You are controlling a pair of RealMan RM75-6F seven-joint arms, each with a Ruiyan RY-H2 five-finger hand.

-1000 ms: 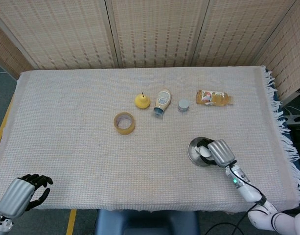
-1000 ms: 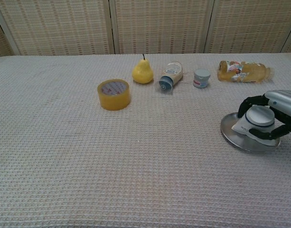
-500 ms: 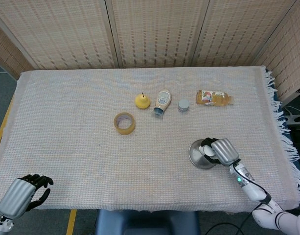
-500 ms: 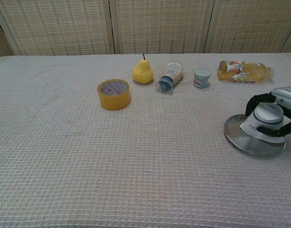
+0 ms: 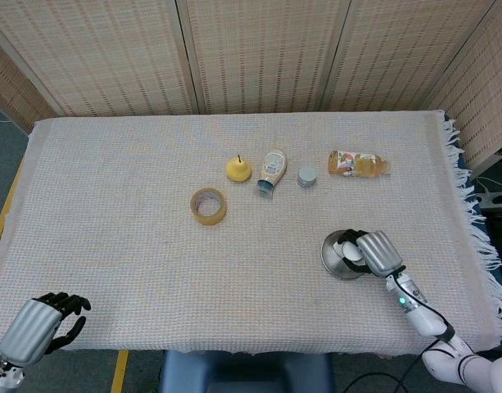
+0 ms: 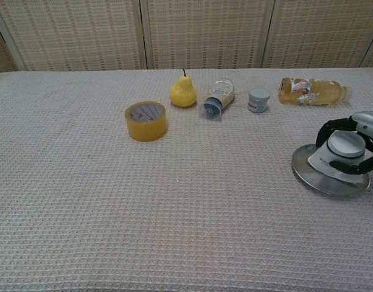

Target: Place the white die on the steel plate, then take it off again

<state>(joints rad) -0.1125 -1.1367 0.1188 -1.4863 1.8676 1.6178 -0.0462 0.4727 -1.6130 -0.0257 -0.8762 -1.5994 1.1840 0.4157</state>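
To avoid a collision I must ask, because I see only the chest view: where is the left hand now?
Observer: The head view shows the left hand at the near left corner of the table, fingers curled, nothing in it.
Operator: From where does the right arm reach in?
Observer: From the near right corner. It runs up to the right hand, which holds the white die on the steel plate.
Operator: Is the plate close to the right edge of the table?
Observer: No, bare cloth lies between the plate and the fringed right edge.
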